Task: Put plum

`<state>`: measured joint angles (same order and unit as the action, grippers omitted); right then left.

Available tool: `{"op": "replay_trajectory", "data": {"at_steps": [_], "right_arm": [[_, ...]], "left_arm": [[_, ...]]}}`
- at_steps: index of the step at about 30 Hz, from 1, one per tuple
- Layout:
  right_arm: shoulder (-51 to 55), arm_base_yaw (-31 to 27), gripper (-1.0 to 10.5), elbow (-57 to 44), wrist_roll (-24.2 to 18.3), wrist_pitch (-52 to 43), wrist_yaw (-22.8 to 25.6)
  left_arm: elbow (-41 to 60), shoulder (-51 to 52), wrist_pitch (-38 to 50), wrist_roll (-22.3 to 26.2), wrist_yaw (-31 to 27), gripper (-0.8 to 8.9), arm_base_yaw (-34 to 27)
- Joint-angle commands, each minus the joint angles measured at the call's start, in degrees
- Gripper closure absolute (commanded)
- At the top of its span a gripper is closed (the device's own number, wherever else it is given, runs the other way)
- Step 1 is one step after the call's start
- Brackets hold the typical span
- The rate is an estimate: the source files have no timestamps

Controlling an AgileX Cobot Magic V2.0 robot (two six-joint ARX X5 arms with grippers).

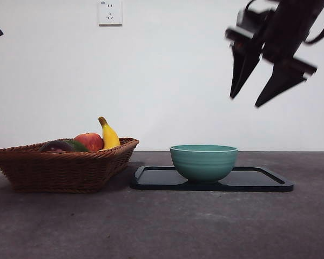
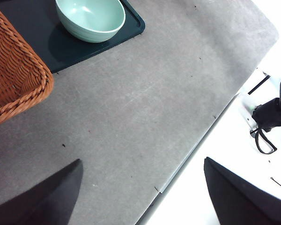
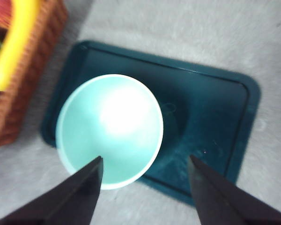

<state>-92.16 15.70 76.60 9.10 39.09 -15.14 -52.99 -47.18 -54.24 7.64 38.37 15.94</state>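
In the front view, the right gripper (image 1: 247, 101) hangs high above the tray's (image 1: 259, 181) right end, tilted, jaws spread and holding nothing. The plum (image 1: 55, 145) lies in the wicker basket (image 1: 59, 167), beside the apple (image 1: 89, 141) and banana (image 1: 108, 135).

The left wrist view shows the left gripper (image 2: 143, 192) wide open and empty over the bare table (image 2: 145, 103).

The right wrist view is blurred; its open jaws seem to frame the green bowl (image 3: 110, 131).
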Motion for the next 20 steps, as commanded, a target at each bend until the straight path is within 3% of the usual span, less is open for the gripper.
{"op": "replay_trajectory", "data": {"at_steps": [1,16,20], "right_arm": [[-3.58,0.31,6.6,1.38,-1.01,-1.36,-0.07],[-14.64,2.23,6.6,1.38,-0.96,-6.03,-1.03],[-16.13,2.6,7.4,1.38,-1.01,-6.56,0.74]], "left_arm": [[-1.07,-0.31,0.22,0.68,0.42,4.12,0.2],[-1.07,-0.31,-0.13,0.66,0.42,4.12,0.2],[-1.07,-0.31,-0.26,0.66,0.42,4.12,0.2]]}}
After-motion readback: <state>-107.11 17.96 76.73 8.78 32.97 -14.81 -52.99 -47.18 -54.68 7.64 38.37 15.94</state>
